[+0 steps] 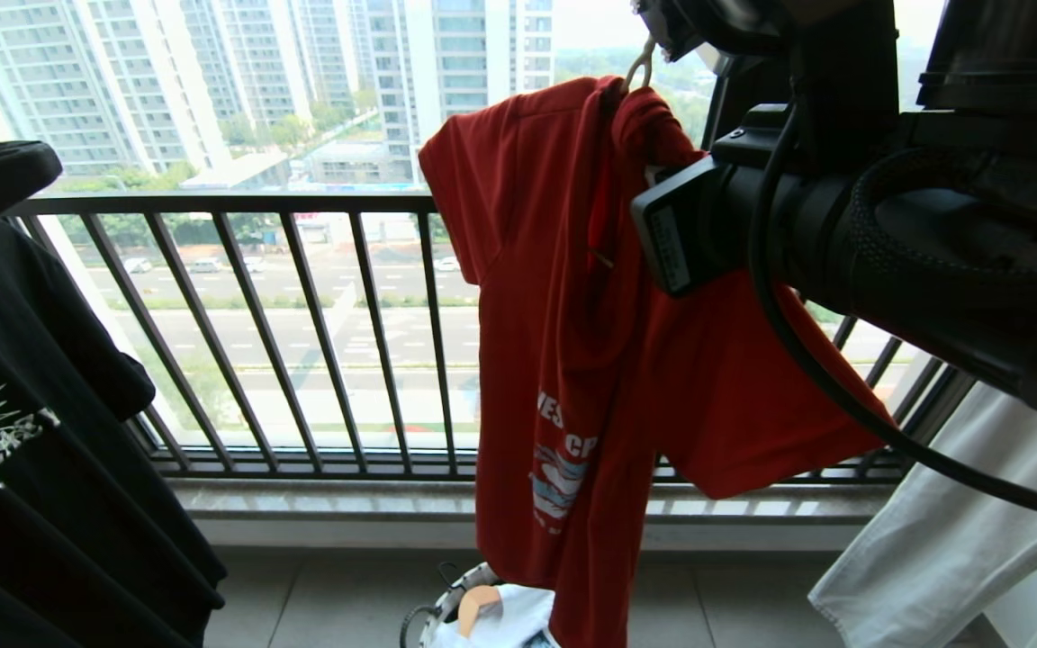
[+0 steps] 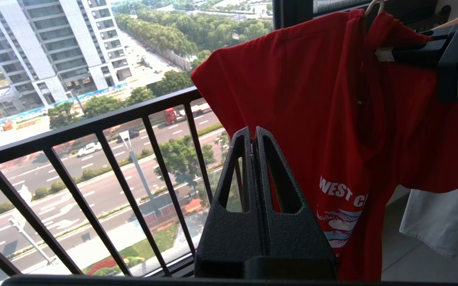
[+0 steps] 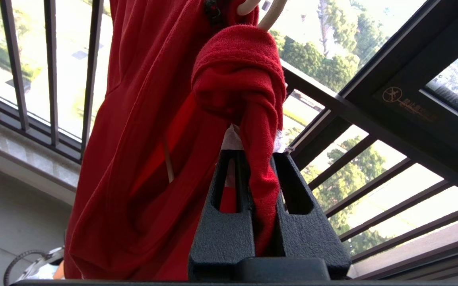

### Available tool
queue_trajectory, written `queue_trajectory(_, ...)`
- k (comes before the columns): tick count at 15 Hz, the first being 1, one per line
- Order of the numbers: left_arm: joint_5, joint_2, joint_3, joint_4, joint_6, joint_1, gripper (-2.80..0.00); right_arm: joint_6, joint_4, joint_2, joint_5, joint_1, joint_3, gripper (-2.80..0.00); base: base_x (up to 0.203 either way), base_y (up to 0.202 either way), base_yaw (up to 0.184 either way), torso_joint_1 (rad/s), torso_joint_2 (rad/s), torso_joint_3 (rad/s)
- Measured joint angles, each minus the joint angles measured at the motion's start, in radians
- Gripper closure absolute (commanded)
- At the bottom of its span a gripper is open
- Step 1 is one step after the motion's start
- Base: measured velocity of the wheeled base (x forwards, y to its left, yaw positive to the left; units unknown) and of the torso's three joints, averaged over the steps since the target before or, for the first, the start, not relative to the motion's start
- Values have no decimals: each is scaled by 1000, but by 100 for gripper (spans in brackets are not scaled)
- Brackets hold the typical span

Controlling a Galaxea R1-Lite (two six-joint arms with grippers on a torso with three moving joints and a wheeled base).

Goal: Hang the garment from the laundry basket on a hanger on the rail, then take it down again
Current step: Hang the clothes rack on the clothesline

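The garment [image 1: 572, 297], a bright red T-shirt with white lettering, hangs bunched from the cream hanger [image 1: 640, 65] in front of the balustrade. Only the hanger's hook [image 3: 270, 14] shows above the collar. My right gripper [image 3: 256, 155] is shut on a twisted fold of red cloth just under the collar; it also shows in the left wrist view, as the right gripper [image 2: 390, 53] at the shirt's neck. My left gripper [image 2: 253, 130] is shut on nothing, a little left of the shirt and apart from it. The laundry basket [image 1: 446, 607] stands on the floor below the shirt's hem. The rail is out of view.
The black balustrade [image 1: 302, 202] runs behind the shirt above a stone sill [image 1: 320, 504]. A black T-shirt [image 1: 32, 432] hangs at the left and a white garment [image 1: 960, 522] at the right. White cloth and a wooden hanger end [image 1: 480, 601] lie in the basket.
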Motion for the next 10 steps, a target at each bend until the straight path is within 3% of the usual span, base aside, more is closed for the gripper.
queue_trajectory(1, 0, 0, 0, 0, 0, 0, 0, -1, -1, 0, 0, 0, 3, -280, 0, 0, 0, 0, 0, 0)
queue_trajectory(6, 0, 2, 1, 1, 2, 0, 0, -1, 3, -21, 6, 0, 34, -280, 0, 0, 0, 0, 0, 0)
queue_trajectory(10, -1, 9, 4, 1, 3, 0, 0, 0, 1, -86, 18, 0, 158, -280, 0, 0, 0, 0, 0, 0)
